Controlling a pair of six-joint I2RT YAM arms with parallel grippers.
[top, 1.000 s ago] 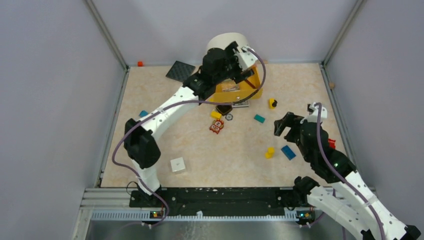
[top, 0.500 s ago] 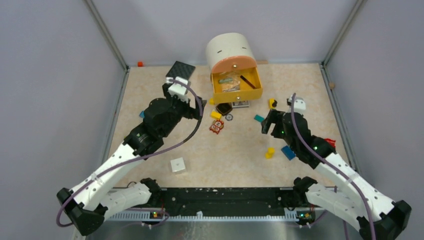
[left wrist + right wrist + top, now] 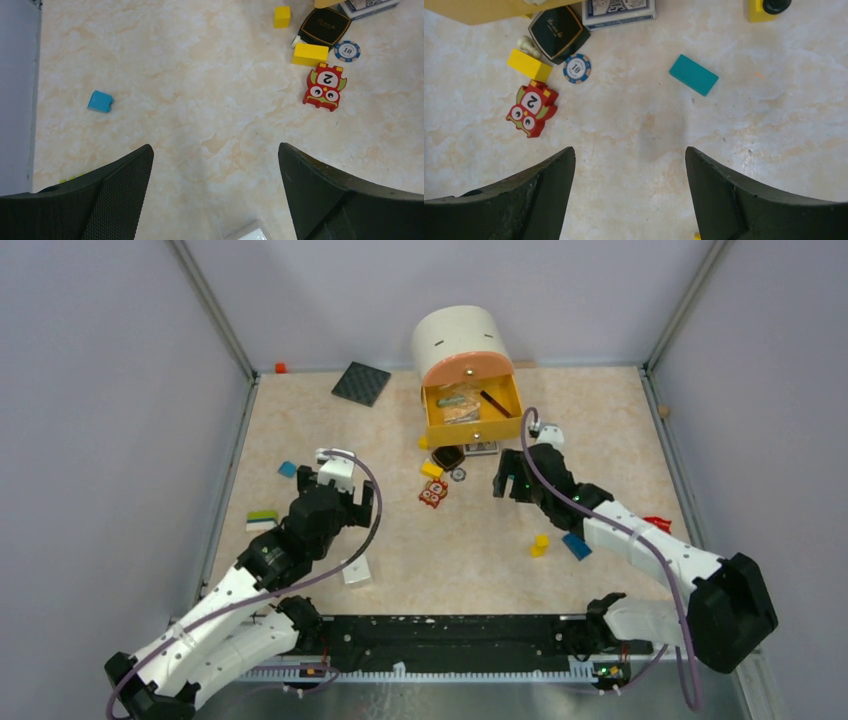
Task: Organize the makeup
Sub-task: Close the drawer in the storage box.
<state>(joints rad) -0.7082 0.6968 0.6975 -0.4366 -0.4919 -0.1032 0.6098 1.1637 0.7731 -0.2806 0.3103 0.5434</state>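
Observation:
The yellow drawer (image 3: 472, 426) of the white and orange organizer (image 3: 458, 338) stands open. In it lie a clear pouch (image 3: 458, 406) and a long black brush (image 3: 493, 398). A black square compact (image 3: 449, 456) lies on the table just in front of the drawer; it also shows in the left wrist view (image 3: 325, 26) and the right wrist view (image 3: 559, 33). My left gripper (image 3: 352, 498) (image 3: 215, 150) is open and empty over bare table at the left. My right gripper (image 3: 507, 481) (image 3: 630, 150) is open and empty, near a teal block (image 3: 693, 74).
A blue-backed card deck (image 3: 619, 10), poker chip (image 3: 577, 68), red owl block (image 3: 433, 493) and yellow block (image 3: 432, 469) crowd the drawer's front. A white box (image 3: 355, 570), small blue block (image 3: 100, 101), blue block (image 3: 576, 545) and black textured square (image 3: 361, 383) lie around.
My left arm has pulled back from the drawer to the near left of the table. My right gripper has moved left and forward toward the table's middle. Both stay open and empty.

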